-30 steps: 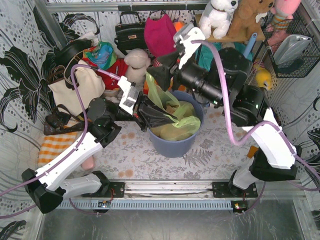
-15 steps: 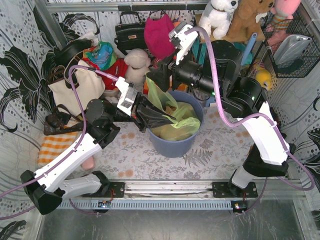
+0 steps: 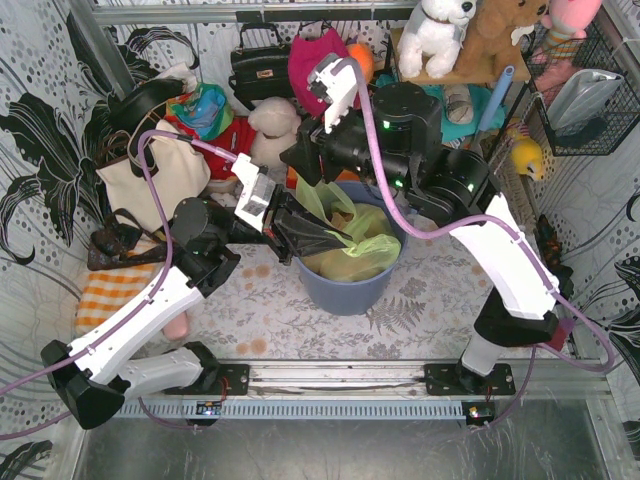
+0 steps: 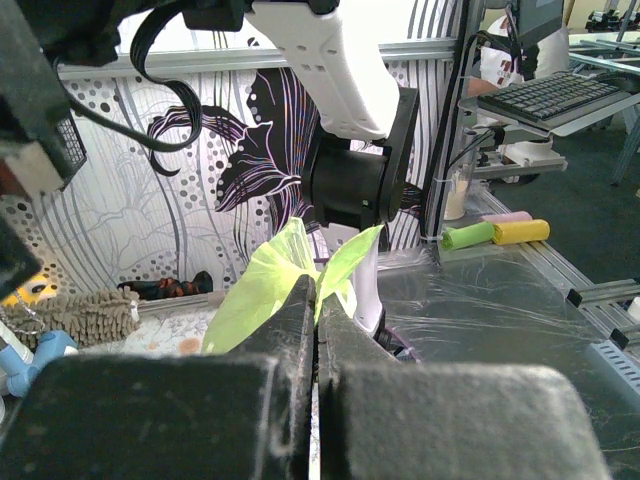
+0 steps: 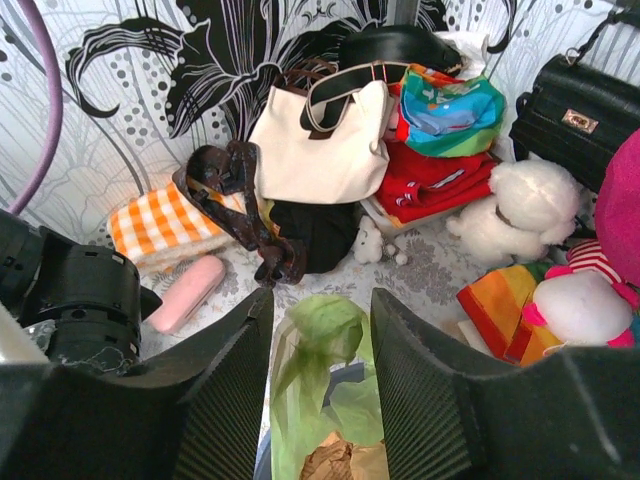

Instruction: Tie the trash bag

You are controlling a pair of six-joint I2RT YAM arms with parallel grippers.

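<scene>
The trash bag [image 3: 365, 247], thin light-green film with tan paper [image 5: 330, 465] showing inside, sits in the round blue-grey bin [image 3: 350, 292] at the table's middle. My left gripper [image 3: 300, 235] is shut on a fold of the trash bag over the bin's middle; in the left wrist view the green film [image 4: 262, 290] sticks out past the closed left gripper [image 4: 318, 292]. My right gripper [image 3: 305, 160] is open above the bin's back-left. In the right wrist view a raised twisted flap of the bag [image 5: 328, 335] stands between the spread fingers [image 5: 225, 380] of the right gripper [image 5: 320, 300], not pinched.
A white tote [image 3: 150, 175], a black handbag [image 3: 262, 65], plush toys [image 3: 275, 125] and folded cloths crowd the back and left. An orange checked cloth [image 3: 105, 290] and a pink case [image 5: 190, 290] lie at the left. A wire basket [image 3: 590, 90] hangs at the right.
My right arm has moved slightly left and down, so its open gripper now hangs over the bag's raised flap. My left gripper has stayed shut on the bag, hardly moving.
</scene>
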